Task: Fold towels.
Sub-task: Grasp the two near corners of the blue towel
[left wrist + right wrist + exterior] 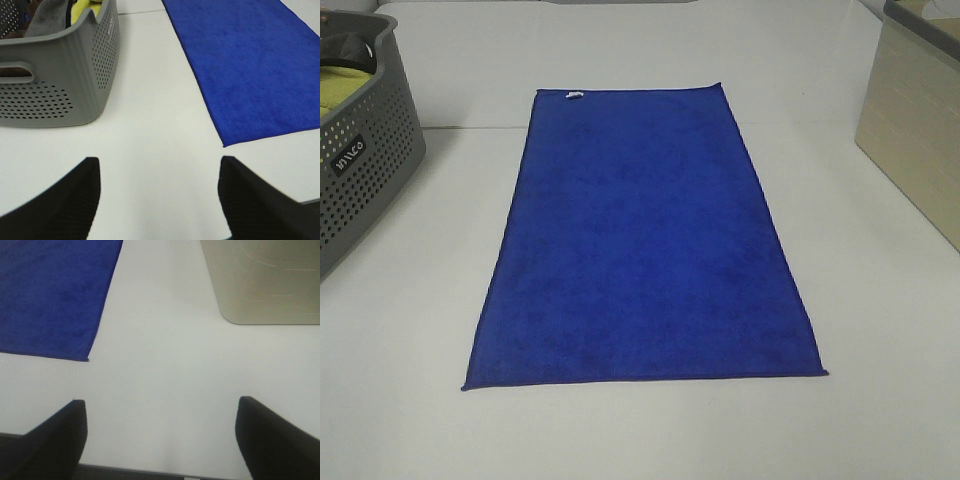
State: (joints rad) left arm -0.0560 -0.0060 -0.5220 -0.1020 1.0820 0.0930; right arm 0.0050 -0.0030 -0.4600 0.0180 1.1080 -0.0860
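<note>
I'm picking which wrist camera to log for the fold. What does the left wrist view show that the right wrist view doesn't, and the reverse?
Only the left wrist view: the grey perforated basket holding a yellow-green cloth, and the left gripper, open and empty.
Only the right wrist view: the beige bin and the right gripper, also open and empty.
Both: a near corner of the blue towel lying flat on the white table, with neither gripper touching it.
</note>
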